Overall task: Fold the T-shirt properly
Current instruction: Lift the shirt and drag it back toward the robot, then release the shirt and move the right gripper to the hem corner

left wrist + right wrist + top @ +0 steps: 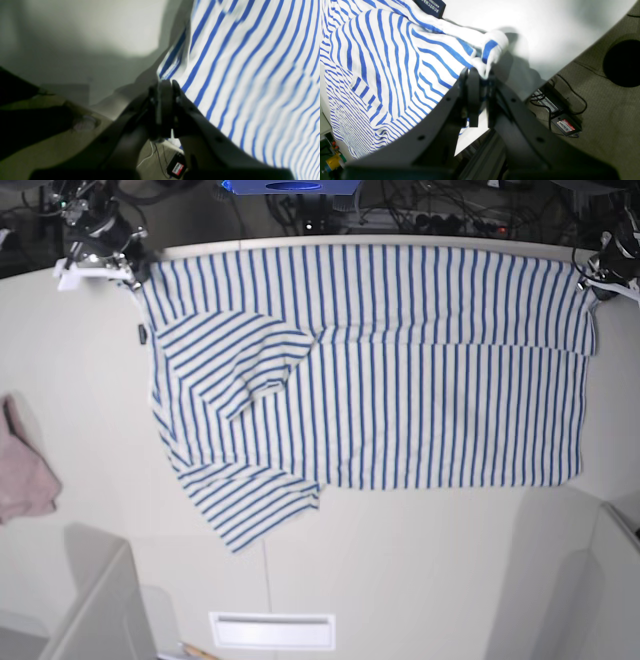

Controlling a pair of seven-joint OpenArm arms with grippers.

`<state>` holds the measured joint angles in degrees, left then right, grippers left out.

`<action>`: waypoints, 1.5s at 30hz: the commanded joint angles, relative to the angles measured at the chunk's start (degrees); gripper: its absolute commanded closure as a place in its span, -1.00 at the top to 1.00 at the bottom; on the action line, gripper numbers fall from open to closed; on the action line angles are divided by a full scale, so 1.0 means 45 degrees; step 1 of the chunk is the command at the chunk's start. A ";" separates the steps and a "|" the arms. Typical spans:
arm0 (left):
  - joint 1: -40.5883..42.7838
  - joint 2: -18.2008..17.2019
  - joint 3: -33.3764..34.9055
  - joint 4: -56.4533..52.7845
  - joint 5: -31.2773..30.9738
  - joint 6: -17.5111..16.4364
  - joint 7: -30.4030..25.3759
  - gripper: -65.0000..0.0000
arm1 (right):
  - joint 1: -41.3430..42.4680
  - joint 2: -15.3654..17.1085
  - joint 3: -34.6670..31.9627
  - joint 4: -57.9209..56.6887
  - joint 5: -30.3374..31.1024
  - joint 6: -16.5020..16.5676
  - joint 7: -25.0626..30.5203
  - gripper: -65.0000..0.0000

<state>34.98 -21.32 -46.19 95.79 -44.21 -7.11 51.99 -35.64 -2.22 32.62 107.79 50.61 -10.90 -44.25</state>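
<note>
**Striped shirt held at both far corners**

Dark fingers (470, 100) of the right gripper (480, 82) fill the foreground of the right wrist view, pressed narrowly together on a bunched white-and-blue corner of the T-shirt (382, 62). A dark neck tag (431, 6) shows at the top edge of that view, and cloth drapes away to the left of the fingers. Below the surface edge, cables and a small black box with a red label (565, 125) lie on the carpeted floor.

From the base view, going left to right: a dusty-pink cloth (25, 470) lies crumpled at the far left edge of the surface (420, 570), well apart from the shirt. The right gripper (125, 265) sits at the far left corner of the shirt, at the collar end. The T-shirt (420, 370) is partly folded, its long axis running left to right across the surface, neck end to the left and hem to the right. One sleeve (235, 360) is folded over onto the body, and the other sleeve (250, 505) sticks out toward the near edge. The left gripper (600, 275) is at the far right corner, by the hem.

In the left wrist view, the left gripper (165, 85) has its fingers (180, 100) closed on the shirt's edge, with striped cloth (250, 62) stretching up and to the right.
</note>
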 commanded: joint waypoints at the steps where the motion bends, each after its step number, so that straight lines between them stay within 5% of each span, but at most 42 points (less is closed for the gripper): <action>1: 0.0089 -0.0253 -0.0137 0.0174 -0.0013 0.0028 -0.0173 -1.00 | -0.0100 0.0093 0.0067 0.0262 0.0035 0.0087 0.0134 -1.00; 12: 0.0050 -0.0253 -0.0137 0.0076 0.0007 0.0028 -0.0153 -1.00 | -0.0295 0.0093 0.0087 0.0262 0.0035 0.0087 0.0114 -1.00; 14: 0.0031 -0.0253 -0.0157 0.0076 0.0007 0.0028 -0.0153 -1.00 | -0.0354 0.0093 0.0087 0.0262 0.0035 0.0067 0.0114 -0.73; 18: 0.0070 -0.0253 -0.0157 0.0115 0.0007 0.0028 -0.0153 -0.12 | -0.0374 0.0093 0.0106 0.0262 0.0035 0.0067 0.0134 -0.05; 22: 0.0070 -0.0253 -0.0450 0.0194 0.0007 0.0028 -0.0095 0.62 | -0.0471 0.0112 0.0106 0.0692 0.0035 0.0067 0.0192 -0.02; 26: -0.0028 -0.0214 -0.1778 0.0780 -0.0052 0.0028 -0.0075 0.87 | -0.0374 0.0327 0.0106 0.1454 0.0035 0.0067 0.0212 -0.02; 36: -0.2528 -0.0312 -0.2775 0.2284 -0.0032 0.0028 0.0042 0.80 | 0.3338 0.2144 -0.0148 0.0262 0.0035 0.0087 0.0114 -0.02; 38: -0.3407 -0.0312 -0.2775 0.2284 -0.0032 0.0028 0.0687 0.51 | 0.4354 0.2574 -0.0753 -0.0578 0.0035 0.0087 0.0114 -0.02; 44: -0.5576 -0.0273 -0.2775 0.2245 -0.0013 0.0028 0.2894 -0.99 | 0.7734 0.3492 -0.2648 -0.3528 0.0035 0.0106 0.0231 -0.01; 45: -0.5713 -0.0273 -0.2755 0.2245 -0.0013 0.0028 0.2933 -1.00 | 0.8261 0.3589 -0.2844 -0.4075 0.0035 0.0106 0.0231 0.00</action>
<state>9.45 -21.28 -58.28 105.08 -43.68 -6.85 66.43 0.51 12.73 19.42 88.23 50.70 -10.68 -44.27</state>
